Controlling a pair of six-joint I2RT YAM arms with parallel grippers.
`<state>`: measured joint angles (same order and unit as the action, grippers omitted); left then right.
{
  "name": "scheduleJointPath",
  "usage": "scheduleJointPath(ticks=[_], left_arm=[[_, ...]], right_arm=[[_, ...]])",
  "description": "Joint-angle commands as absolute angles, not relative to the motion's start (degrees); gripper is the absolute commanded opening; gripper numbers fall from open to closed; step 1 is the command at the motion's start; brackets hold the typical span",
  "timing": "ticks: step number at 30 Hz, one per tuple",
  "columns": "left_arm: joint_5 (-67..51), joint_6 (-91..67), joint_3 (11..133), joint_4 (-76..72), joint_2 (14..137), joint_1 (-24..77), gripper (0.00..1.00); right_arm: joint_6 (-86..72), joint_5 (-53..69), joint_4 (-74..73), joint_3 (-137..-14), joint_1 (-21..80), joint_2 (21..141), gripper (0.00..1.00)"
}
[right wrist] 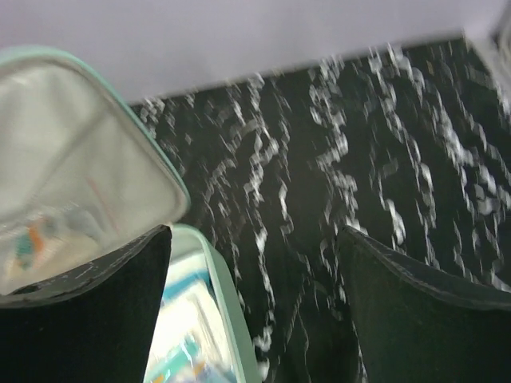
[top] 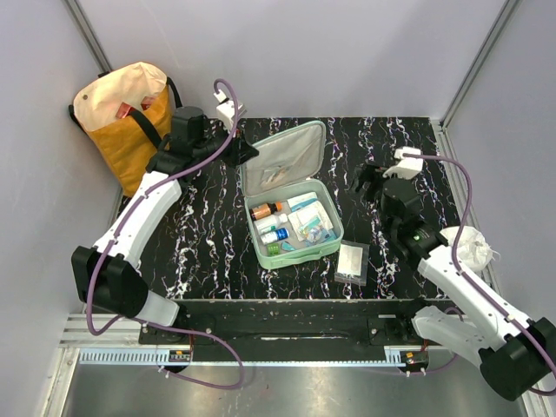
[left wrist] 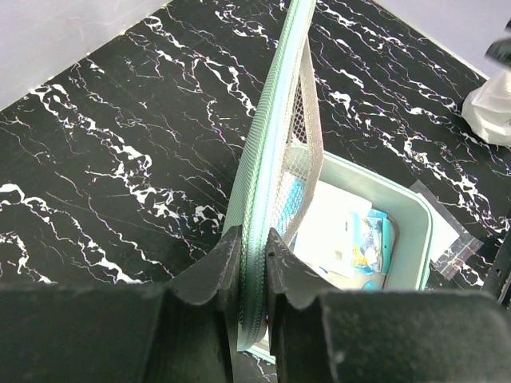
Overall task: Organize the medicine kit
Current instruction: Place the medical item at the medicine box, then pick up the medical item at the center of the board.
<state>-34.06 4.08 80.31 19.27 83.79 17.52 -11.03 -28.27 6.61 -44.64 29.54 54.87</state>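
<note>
The medicine kit (top: 334,217) is laid open right of the tote bag (top: 122,122), its raised lid (left wrist: 267,159) pinched by the left tool (left wrist: 252,239), the right tool (right wrist: 254,239) spread empty farther right, so packing is judged under way, with the loose pouch (top: 353,261) probably to be grasped next.

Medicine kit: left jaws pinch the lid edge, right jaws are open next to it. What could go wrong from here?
1. The left jaws hold only the rim of the lid; a slip could let it fall onto the contents.
2. Tugging the lid could drag the medicine kit and roll the loose bottles.
3. The right jaws, open close by, could clip the lid moving in.
</note>
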Motion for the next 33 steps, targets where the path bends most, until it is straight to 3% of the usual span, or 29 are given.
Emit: scheduleJointPath(ticks=[1,5,12,23,33], left_arm=[[-33.49,3.43,77.35,18.2,81.83,17.4,0.09],[-33.14,3.87,77.35,19.25,81.04,17.4,0.09],[-33.05,4.04,77.08,19.42,80.42,17.32,0.09],[-31.03,6.33,77.78,22.41,79.98,17.4,0.09],[-30.68,6.86,78.05,23.03,79.28,17.32,0.09]], right_arm=[[-34.4,-36.92,-18.59,-45.0,29.01,52.12,0.86],[-49.8,-32.7,-30.12,-43.51,28.48,52.2,0.78],[-63.8,-24.79,-38.93,-39.12,28.21,58.88,0.85],[-61.27,-20.39,-37.18,-37.35,28.21,69.86,0.85],[-53.35,-13.45,-31.91,-42.36,27.25,85.86,0.74]])
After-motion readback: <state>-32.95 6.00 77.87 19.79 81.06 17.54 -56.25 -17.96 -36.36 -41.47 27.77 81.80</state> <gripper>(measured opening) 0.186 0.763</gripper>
